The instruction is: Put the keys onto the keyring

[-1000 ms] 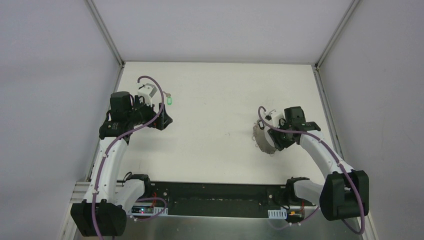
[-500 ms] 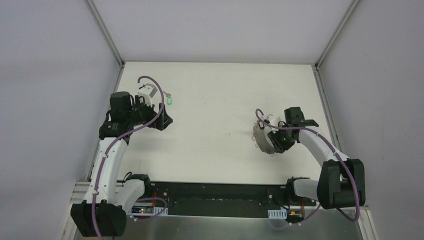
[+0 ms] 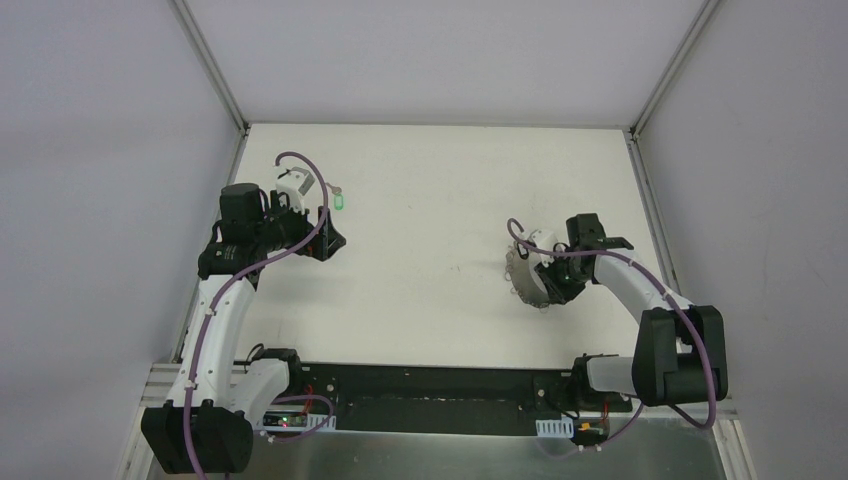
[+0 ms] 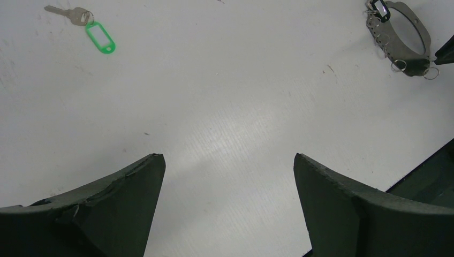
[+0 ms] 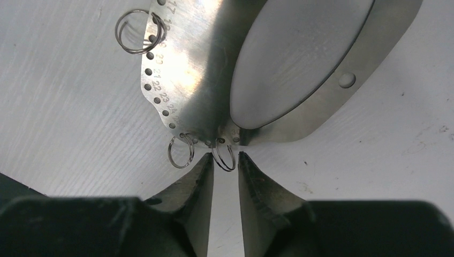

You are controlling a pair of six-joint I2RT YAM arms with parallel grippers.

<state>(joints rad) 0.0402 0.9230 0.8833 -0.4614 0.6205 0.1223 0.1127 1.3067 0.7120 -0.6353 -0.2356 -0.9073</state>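
Observation:
The keys, one silver key (image 4: 69,13) on a green tag (image 3: 340,200), lie at the table's back left. My left gripper (image 3: 328,228) hovers just in front of them, wide open with only bare table between its fingers (image 4: 228,156). The keyring (image 3: 523,272) is a silver metal band loop (image 5: 198,69) with numbered holes, small split rings and a black tag (image 4: 379,7). It lies flat at mid right. My right gripper (image 3: 548,294) is low at its near end. Its fingers stand a narrow gap apart (image 5: 225,155), with one small split ring (image 5: 224,154) between the tips.
Another split ring (image 5: 181,151) lies just left of the right gripper's left finger (image 5: 201,176). A third (image 5: 136,31) hangs further along the band. A dark rail (image 3: 430,395) runs along the near table edge, and grey walls enclose the other sides.
The right gripper's jaws have narrowed around the small split ring, and the gripper has lowered a little. The left arm, key and keyring have not moved.

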